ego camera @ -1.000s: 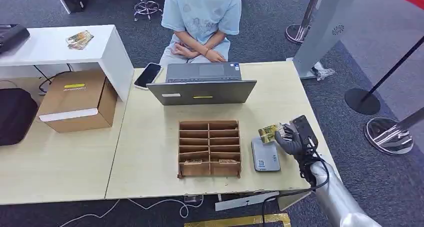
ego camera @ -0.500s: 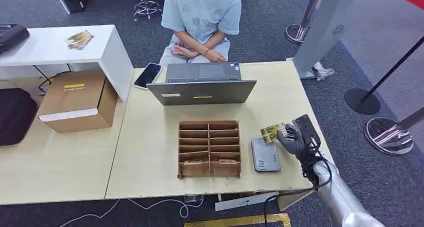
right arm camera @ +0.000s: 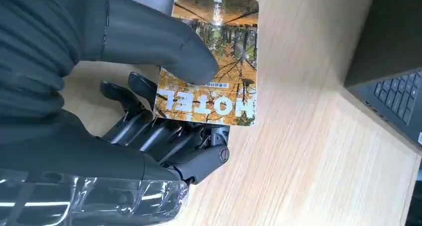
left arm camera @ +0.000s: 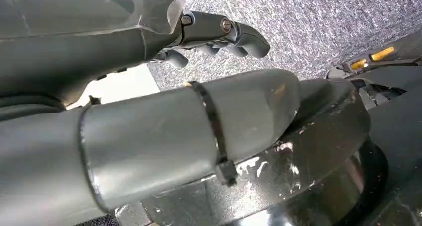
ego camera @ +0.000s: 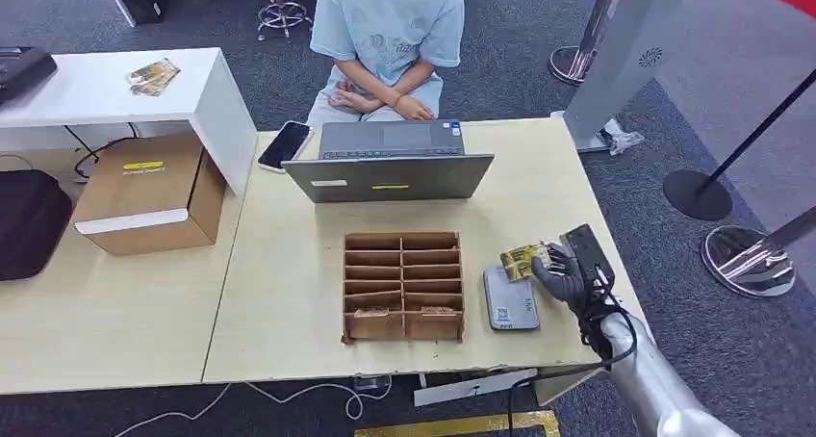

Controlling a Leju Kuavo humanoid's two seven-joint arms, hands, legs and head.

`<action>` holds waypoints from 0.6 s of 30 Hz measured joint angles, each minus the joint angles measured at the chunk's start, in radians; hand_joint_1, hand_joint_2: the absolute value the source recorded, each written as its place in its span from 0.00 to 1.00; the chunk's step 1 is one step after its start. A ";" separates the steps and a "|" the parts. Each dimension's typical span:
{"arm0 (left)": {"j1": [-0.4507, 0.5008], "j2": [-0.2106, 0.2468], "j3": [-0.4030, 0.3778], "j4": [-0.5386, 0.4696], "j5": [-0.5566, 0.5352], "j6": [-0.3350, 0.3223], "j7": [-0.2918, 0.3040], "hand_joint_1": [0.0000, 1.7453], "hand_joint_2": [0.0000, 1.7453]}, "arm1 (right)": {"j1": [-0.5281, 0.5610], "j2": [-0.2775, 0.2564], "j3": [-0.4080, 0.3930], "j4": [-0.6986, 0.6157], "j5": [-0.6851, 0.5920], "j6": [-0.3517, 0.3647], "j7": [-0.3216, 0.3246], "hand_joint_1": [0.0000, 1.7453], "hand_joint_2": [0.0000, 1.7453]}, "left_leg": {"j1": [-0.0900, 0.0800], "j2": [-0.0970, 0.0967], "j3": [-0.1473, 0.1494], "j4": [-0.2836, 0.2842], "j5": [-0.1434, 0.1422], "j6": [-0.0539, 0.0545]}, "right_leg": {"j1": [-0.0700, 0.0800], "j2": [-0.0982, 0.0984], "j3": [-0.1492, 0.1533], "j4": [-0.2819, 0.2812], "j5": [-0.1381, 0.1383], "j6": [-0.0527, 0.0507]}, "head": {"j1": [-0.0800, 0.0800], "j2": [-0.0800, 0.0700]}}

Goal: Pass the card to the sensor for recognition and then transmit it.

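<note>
My right hand (ego camera: 561,271) pinches a hotel card (ego camera: 521,261) printed with autumn trees; the thumb presses it onto the fingers (right arm camera: 164,131). The card (right arm camera: 211,61) hangs just above the far right corner of the grey card sensor (ego camera: 509,299), which lies flat on the table right of the wooden slotted card box (ego camera: 403,285). My left hand (left arm camera: 219,34) hangs over grey carpet, holding nothing, its fingers loosely curled.
An open laptop (ego camera: 389,160) stands behind the box, and a person in a light blue top (ego camera: 389,23) sits beyond it. A phone (ego camera: 285,144) lies left of the laptop. The table's right edge (ego camera: 616,264) runs close by my right hand.
My right hand with the card drifted slightly right and toward me, then back a little left; the card stays near the sensor's far right corner.
</note>
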 joint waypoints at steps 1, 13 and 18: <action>0.000 0.000 0.000 0.000 -0.001 0.000 0.000 0.00 0.00 | 0.003 0.000 0.000 0.000 -0.001 -0.004 0.000 1.00 1.00 | 0.000 0.000 0.000 0.000 0.000 0.000 | 0.000 0.000 0.000 0.000 0.000 0.000 | 0.000 0.000; 0.000 0.000 0.008 0.000 -0.008 -0.002 0.000 0.00 0.00 | 0.022 -0.026 -0.002 -0.010 -0.018 -0.004 -0.002 1.00 1.00 | 0.000 0.000 0.000 0.000 0.000 0.000 | 0.000 0.000 0.000 0.000 0.000 0.000 | 0.000 0.000; 0.000 0.000 0.011 0.000 -0.012 -0.003 0.000 0.00 0.00 | 0.026 -0.030 -0.002 -0.012 -0.010 0.016 -0.002 1.00 1.00 | 0.000 0.000 0.001 0.000 0.000 0.000 | 0.000 0.000 0.000 0.000 0.000 0.000 | 0.000 0.000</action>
